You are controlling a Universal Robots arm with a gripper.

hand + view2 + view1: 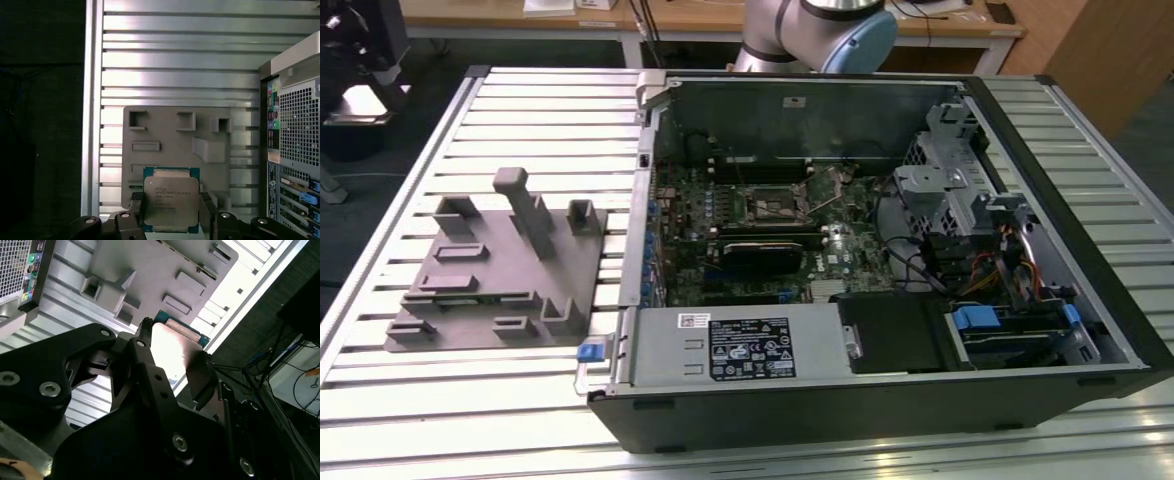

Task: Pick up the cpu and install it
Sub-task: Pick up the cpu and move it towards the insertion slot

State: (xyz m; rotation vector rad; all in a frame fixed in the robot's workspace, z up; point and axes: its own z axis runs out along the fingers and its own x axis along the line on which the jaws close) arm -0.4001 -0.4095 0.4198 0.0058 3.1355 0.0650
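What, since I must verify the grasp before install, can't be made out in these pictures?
The cpu: underside turned away from both wrist views; top washed out by glare in the second wrist view.
The socket: too small in the exterior view to tell open from closed.
The grey fixture: partly hidden behind the cpu and the gripper in the first wrist view.

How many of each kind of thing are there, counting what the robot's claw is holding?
computer case: 1
grey tray: 1
cpu, held in the gripper: 1
Total: 3
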